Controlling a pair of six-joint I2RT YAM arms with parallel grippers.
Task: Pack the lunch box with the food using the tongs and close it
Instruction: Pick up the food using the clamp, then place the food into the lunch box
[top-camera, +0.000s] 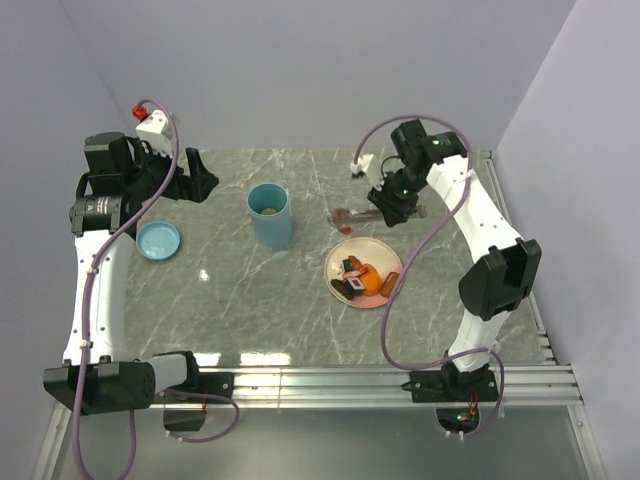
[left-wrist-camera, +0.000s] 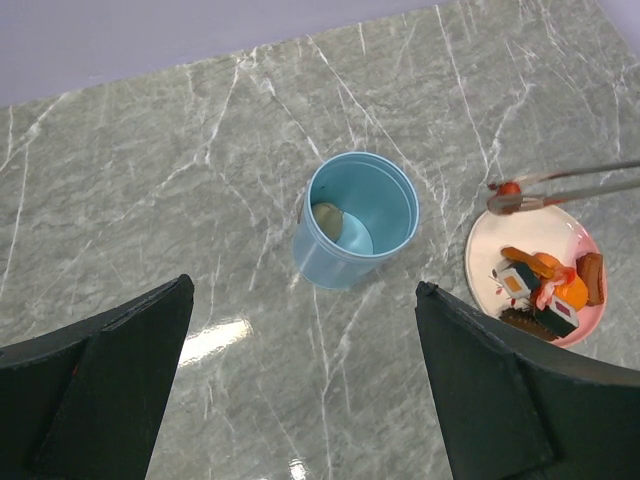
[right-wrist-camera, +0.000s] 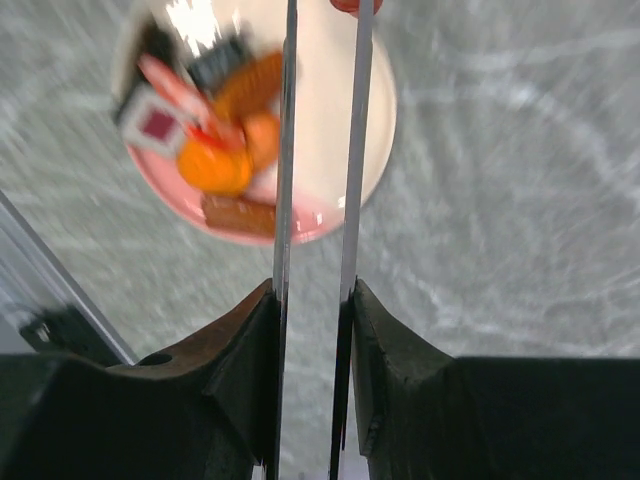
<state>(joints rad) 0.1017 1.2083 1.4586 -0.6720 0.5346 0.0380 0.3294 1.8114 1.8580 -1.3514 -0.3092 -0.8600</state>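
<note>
Lid (top-camera: 158, 240): flat on the table (top-camera: 230, 290), left of the lunch box (top-camera: 270, 215). Left gripper (top-camera: 203, 178): left of the lunch box, jaws fully apart, holding nothing. Lunch box: upright, uncovered, one beige piece (left-wrist-camera: 328, 222) inside. Right gripper (right-wrist-camera: 312, 290): right of the lunch box, clamped on the tongs (right-wrist-camera: 287, 150), whose tips pinch a red piece (left-wrist-camera: 510, 188). Other food (left-wrist-camera: 555, 290) lies on the pink plate (left-wrist-camera: 485, 255), right of the lunch box.
</note>
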